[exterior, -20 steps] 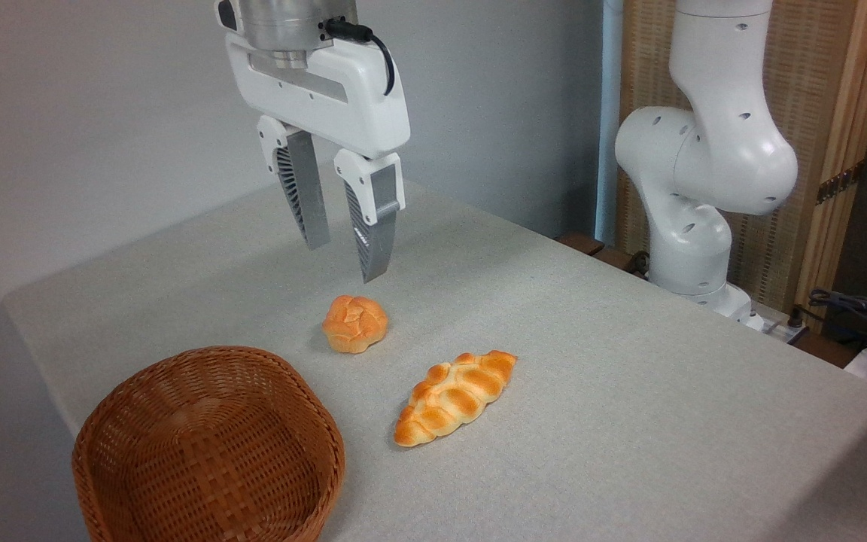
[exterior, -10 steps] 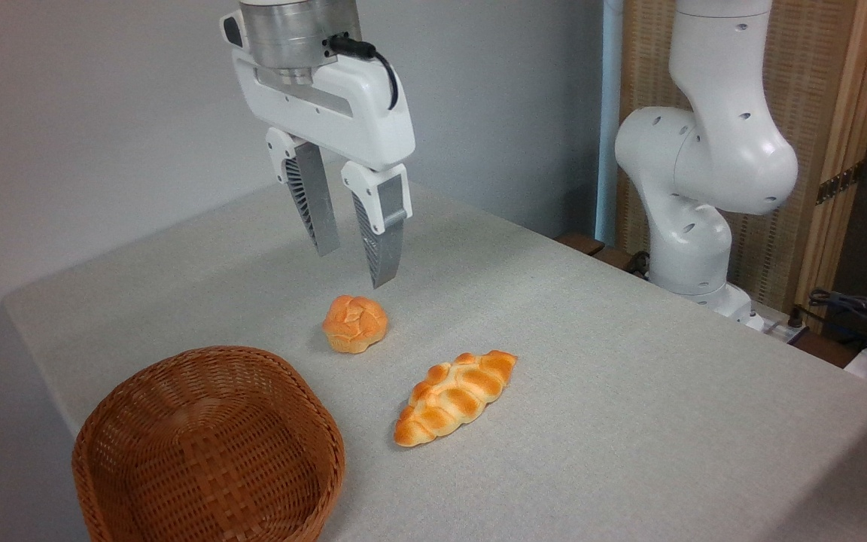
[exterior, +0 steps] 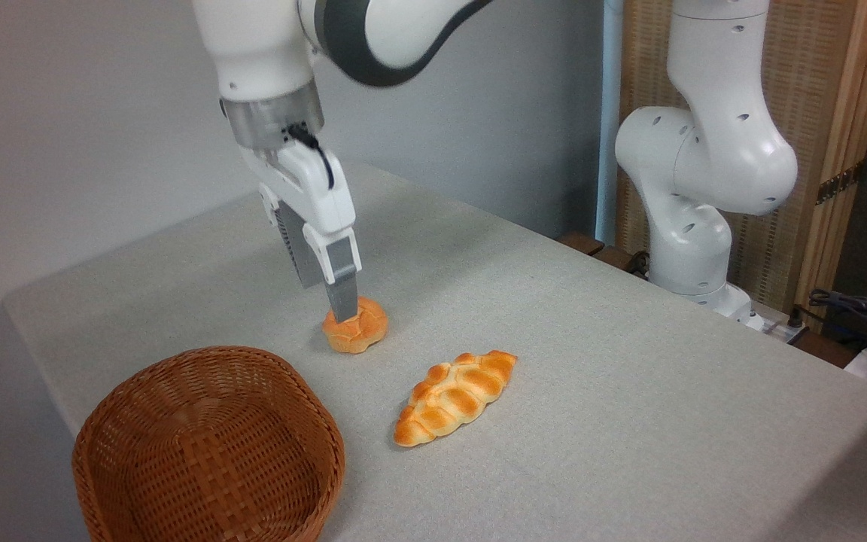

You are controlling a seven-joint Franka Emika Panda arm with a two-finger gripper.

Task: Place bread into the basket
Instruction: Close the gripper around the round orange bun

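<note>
Grey cloth covers the table [exterior: 629, 391], with a pale wall behind and a wooden screen at the right. On it the bun [exterior: 358, 330] sits near the middle, apart from the basket [exterior: 208, 452] at the front left. A braided loaf [exterior: 454, 395] lies just right of the bun. The end effector [exterior: 339, 305] is turned edge-on with its fingertips down at the bun's top; its fingers are spread, not closed on the bun.
</note>
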